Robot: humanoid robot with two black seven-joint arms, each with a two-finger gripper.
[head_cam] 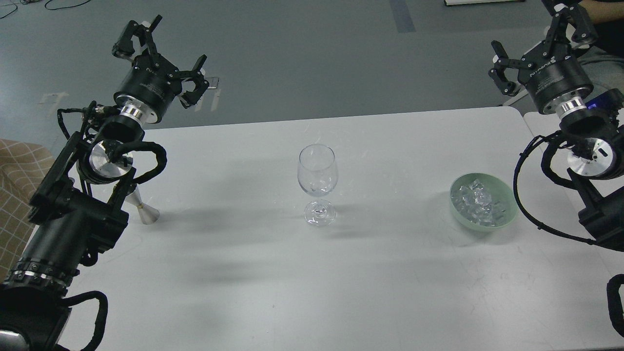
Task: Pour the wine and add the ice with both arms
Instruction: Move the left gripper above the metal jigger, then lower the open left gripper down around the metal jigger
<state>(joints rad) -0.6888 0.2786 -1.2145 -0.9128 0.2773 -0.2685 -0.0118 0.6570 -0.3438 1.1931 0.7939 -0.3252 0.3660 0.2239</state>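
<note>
A clear, empty stemmed wine glass (317, 180) stands upright at the middle of the white table (273, 273). A heap of small clear ice cubes (477, 202) lies in a pale green bowl (507, 197) to the right. My left gripper (158, 48) is open and empty, raised above the table's far left corner. My right gripper (538, 36) is open and empty, raised beyond the table's far right corner, well above and behind the bowl. A silver cone-shaped metal piece (145, 209) stands at the left, partly hidden behind my left arm. No wine container shows.
Grey floor lies beyond the table's far edge. A second white table (538, 122) adjoins at the right. A tan checked surface (14, 195) sits at the left edge.
</note>
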